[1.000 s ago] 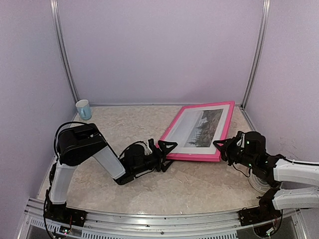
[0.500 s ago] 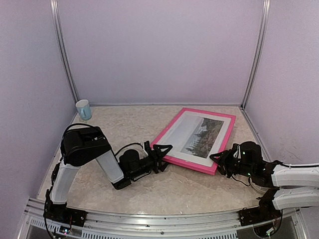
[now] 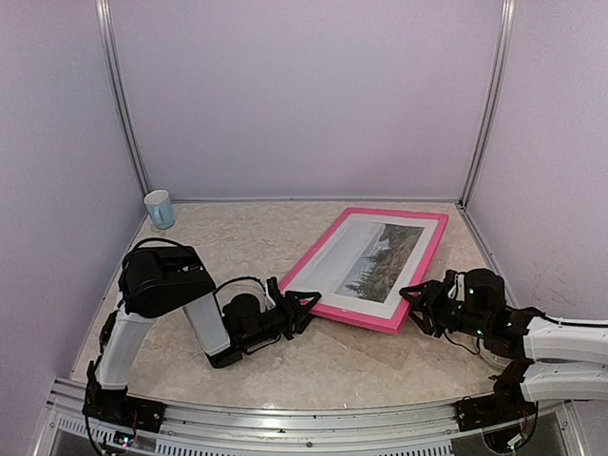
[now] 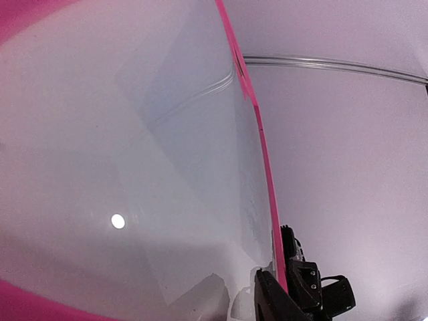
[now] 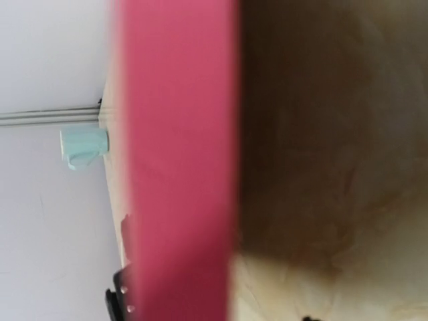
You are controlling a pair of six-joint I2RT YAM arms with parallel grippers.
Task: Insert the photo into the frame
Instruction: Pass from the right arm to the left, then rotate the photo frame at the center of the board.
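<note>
Left pincer (image 3: 302, 302) sits low on the worktop (image 3: 237, 249), its tips at the near-left corner of the frame (image 3: 351, 315). From above, the fingers partly merge with the pink rail there, and its own wrist camera shows only the glass and a pink edge from very close, but it most likely has hold of the corner, its jaws a little under half open.

Right pincer (image 3: 416, 306) lies at the opposite end of the same near rail, right against the frame's near-right corner. Its two dark fingers look parted in the overhead view, one toward the back and one toward the front. Its wrist camera is filled by a blurred band of pink with beige worktop beside it. Whether the rail is clamped or merely next to the fingers cannot be made out.

Between the two arms, the frame is face up over the right half of the worktop, its near edge raised off it, turned at an angle, with its far-right corner close to the far-right corner of the worktop. Inside it, within a white mat (image 3: 316, 274), the photo (image 3: 385, 258) shows dark trees and pale sky.

Well apart from all this, a pale blue cup (image 3: 160, 208) stands in the far-left corner of the worktop.
</note>
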